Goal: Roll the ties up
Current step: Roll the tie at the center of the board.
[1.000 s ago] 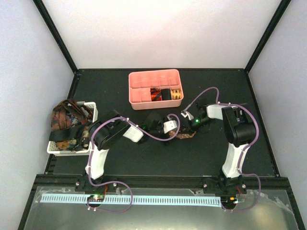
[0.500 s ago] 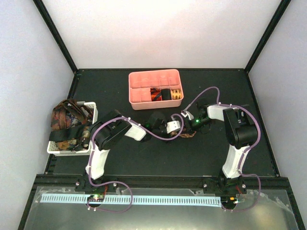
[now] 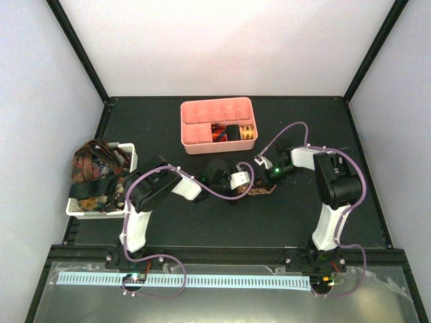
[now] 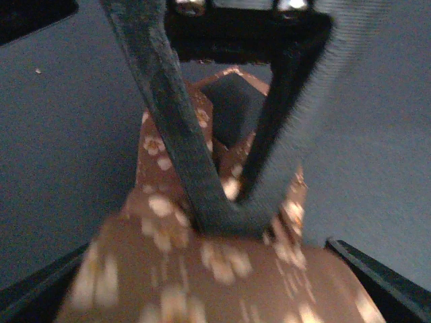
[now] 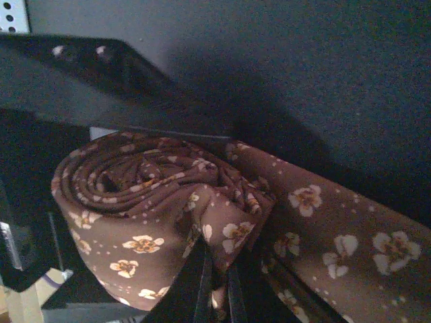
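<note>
Left claw (image 3: 241, 183) shifted slightly, agape astride brown tie (image 5: 155, 222), blurred | right claw (image 5: 215, 289) clamped on same tie

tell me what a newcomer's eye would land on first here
The brown flowered tie, half rolled in the middle of the table, pinched by the shut right gripper while the open left gripper straddles its rolled part. Behind it, a pink tray holds a few finished rolls; at the left edge, a white basket is heaped with loose ties.
</note>
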